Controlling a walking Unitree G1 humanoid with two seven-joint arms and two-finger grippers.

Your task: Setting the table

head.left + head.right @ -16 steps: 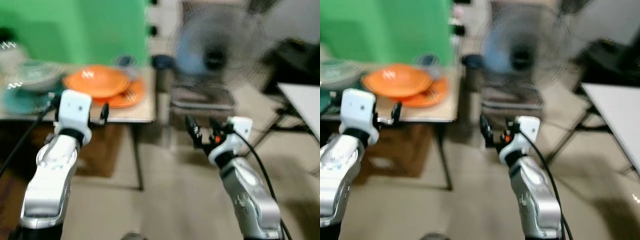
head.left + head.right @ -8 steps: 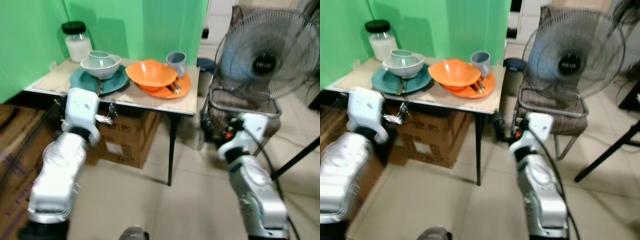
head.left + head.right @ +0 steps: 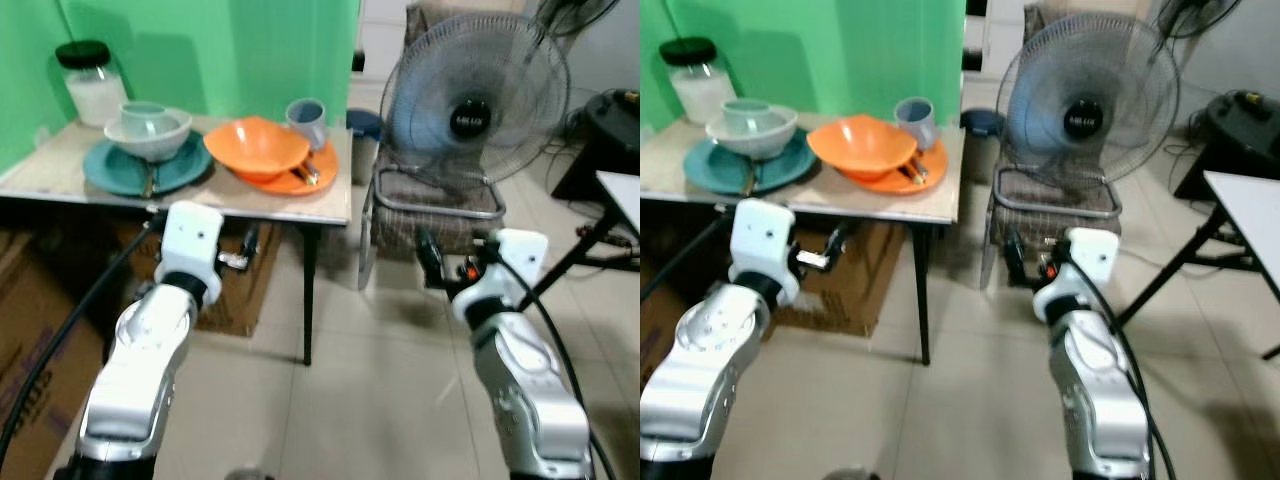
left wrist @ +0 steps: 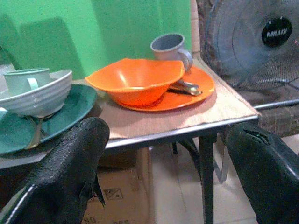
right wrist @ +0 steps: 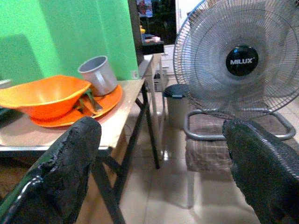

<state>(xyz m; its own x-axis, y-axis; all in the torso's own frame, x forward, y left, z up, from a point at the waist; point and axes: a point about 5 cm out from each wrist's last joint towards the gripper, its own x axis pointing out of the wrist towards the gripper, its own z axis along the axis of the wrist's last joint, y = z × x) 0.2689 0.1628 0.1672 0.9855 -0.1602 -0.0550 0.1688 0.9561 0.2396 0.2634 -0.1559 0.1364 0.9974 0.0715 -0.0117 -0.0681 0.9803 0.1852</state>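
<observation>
A small table (image 3: 270, 205) stands against a green wall ahead on my left. On it an orange bowl (image 3: 255, 147) sits on an orange plate (image 3: 300, 182) with cutlery (image 4: 184, 87) beside it. A grey mug (image 3: 306, 122) stands behind them. Further left a pale bowl (image 3: 148, 130) with a cup in it rests on a teal plate (image 3: 120, 175). My left gripper (image 3: 235, 255) hangs open above the level of the table's front edge, holding nothing. My right gripper (image 3: 445, 262) is open and holding nothing in front of the chair, right of the table.
A glass jar (image 3: 88, 80) with a black lid stands at the table's back left. A large fan (image 3: 475, 100) sits on a chair (image 3: 435, 205) right of the table. Cardboard boxes (image 3: 30, 320) lie under and left of the table. A white tabletop (image 3: 625, 195) juts in at far right.
The camera has swung and the blur has cleared, so table and fan sit further left in the picture. Both arms stay raised with their grippers open as before.
</observation>
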